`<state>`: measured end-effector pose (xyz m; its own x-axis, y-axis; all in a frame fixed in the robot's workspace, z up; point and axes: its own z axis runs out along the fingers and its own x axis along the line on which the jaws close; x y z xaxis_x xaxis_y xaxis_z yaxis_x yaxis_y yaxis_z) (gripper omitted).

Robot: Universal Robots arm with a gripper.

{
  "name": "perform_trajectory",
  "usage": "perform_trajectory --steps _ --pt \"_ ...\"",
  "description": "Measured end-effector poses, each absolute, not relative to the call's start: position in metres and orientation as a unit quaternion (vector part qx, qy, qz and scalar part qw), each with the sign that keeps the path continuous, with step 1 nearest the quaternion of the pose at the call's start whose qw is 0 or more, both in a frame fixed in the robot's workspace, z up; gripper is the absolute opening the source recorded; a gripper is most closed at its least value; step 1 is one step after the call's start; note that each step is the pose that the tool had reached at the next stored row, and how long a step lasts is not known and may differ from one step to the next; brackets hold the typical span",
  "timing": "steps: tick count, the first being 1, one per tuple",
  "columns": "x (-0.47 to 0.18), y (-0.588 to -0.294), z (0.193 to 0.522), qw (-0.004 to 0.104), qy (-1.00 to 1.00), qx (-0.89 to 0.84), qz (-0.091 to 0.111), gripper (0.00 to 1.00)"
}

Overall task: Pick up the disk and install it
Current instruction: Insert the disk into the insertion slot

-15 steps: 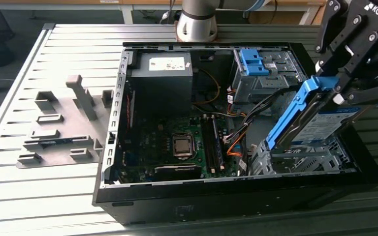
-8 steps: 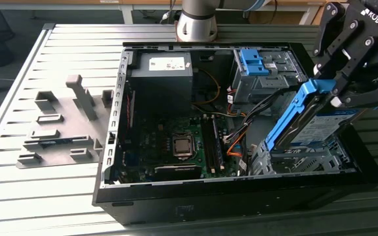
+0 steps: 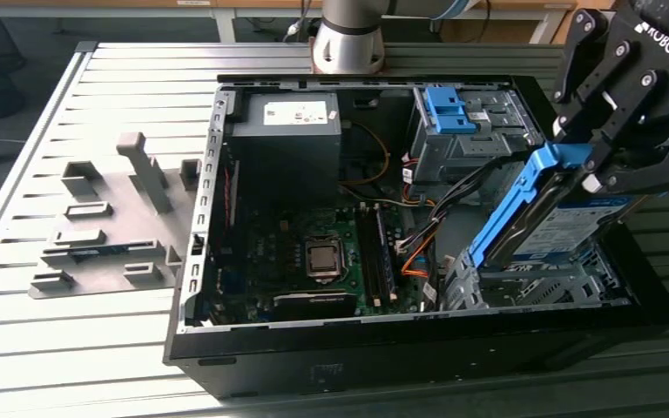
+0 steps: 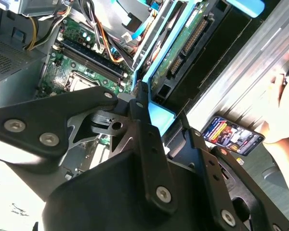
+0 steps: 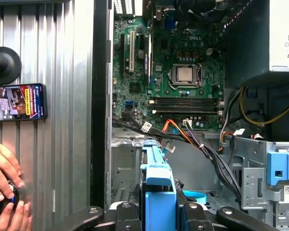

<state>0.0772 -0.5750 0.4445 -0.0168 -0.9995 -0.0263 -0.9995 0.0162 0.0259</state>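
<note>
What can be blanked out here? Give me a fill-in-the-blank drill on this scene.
1. The gripper is shut on the ____.
2. The disk has a frame coloured ____.
3. The disk is held over the open computer ____.
4. On the table beside the case lies a ____, near a person's hand.

Answers: disk; blue; case; phone

Open computer case (image 3: 428, 335) sits on a slatted metal table (image 3: 79, 331). Grey fixture block (image 3: 108, 226) lies at the exterior view's left. Phone (image 5: 18, 102) rests on slats beside the case.
</note>
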Motion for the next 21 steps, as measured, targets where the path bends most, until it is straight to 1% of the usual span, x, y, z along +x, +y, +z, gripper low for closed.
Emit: perform_trajectory --steps 21 --pt "0.0772 -0.5762 0.438 0.0 0.713 -0.701 0.018 0.36"
